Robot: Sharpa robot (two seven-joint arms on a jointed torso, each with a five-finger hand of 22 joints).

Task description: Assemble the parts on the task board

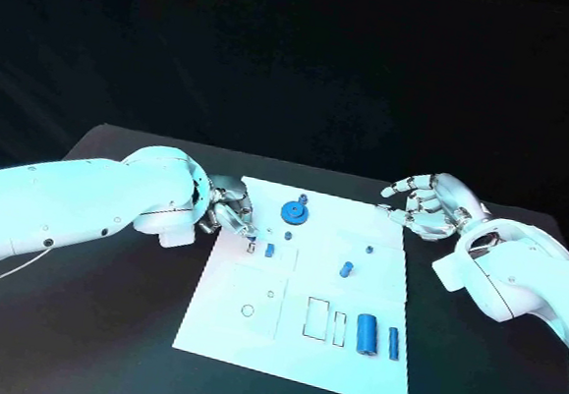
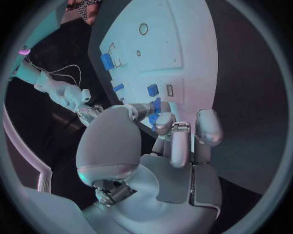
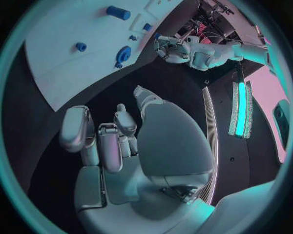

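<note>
The white task board (image 1: 294, 357) lies flat in the middle of the black table (image 1: 94, 329), with its blue parts scattered over it. A round blue disc (image 1: 294, 214) sits near the far edge of the board, a small blue peg (image 1: 270, 250) stands just toward the robot from it, and another small blue piece (image 1: 346, 269) rests near the board's centre. Toward the near right corner a thick blue cylinder (image 1: 367, 335) lies on its side with a thinner blue rod (image 1: 393, 343) just beside it, both next to outlined rectangular slots (image 1: 316, 319). The left robot hand (image 1: 230, 207) is at the board's far left edge, its fingers curled in close above the surface; in the left wrist view the fingertips (image 2: 163, 123) meet right at a small blue piece (image 2: 155, 117), but whether they actually pinch it cannot be told. The right robot hand (image 1: 426, 205) hovers off the board's far right corner, over the bare table, holding nothing, with its fingers loosely bent and apart; the right wrist view shows those fingers (image 3: 76, 129) separated above the dark tabletop.
</note>
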